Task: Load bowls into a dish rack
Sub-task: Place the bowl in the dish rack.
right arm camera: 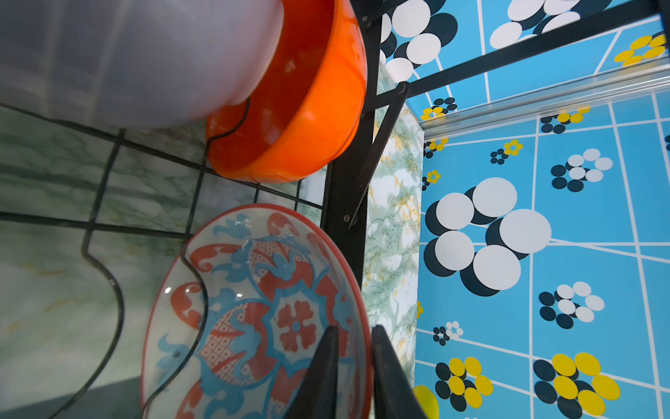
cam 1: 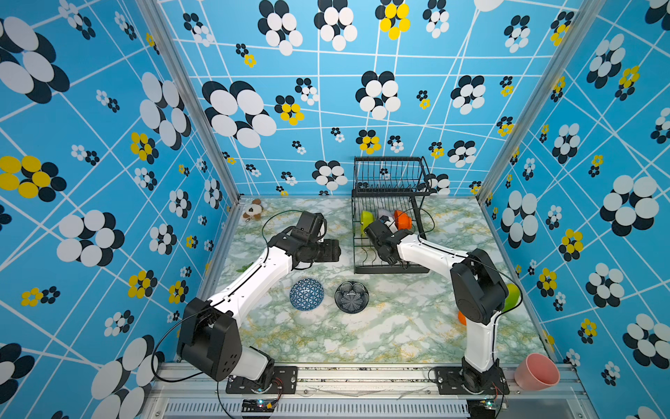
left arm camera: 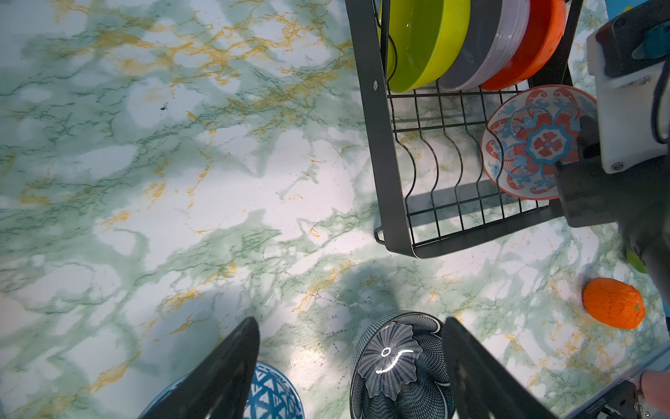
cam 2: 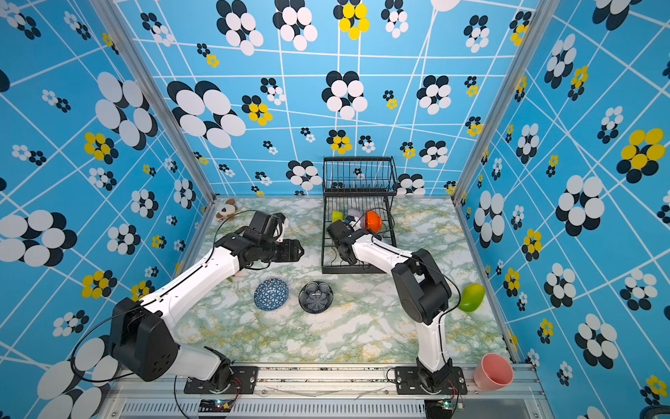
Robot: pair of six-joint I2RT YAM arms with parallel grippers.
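Right gripper [right arm camera: 354, 332] in rack [cam 1: 388, 270] lower tray, jaws narrowly apart astride floral bowl [right arm camera: 253, 297] rim; pinching or not, cannot tell; lime bowl [left arm camera: 424, 40], lilac bowl [left arm camera: 486, 47], orange bowl [right arm camera: 308, 109] on edge in slots behind; left gripper [left arm camera: 350, 323] spread wide above table [cam 1: 380, 337]; blue bowl [cam 1: 306, 294], black bowl [cam 1: 351, 297] side by side on it before rack

The dish rack [left arm camera: 379, 145] looks like matt black coated wire and sheet metal. The red-blue floral bowl [right arm camera: 253, 290] is glazed and glossy; the orange bowl [right arm camera: 326, 109] shines like smooth plastic, the lilac bowl [right arm camera: 145, 54] duller. The marble-print tabletop [left arm camera: 181, 181] is smooth, faintly glossy.
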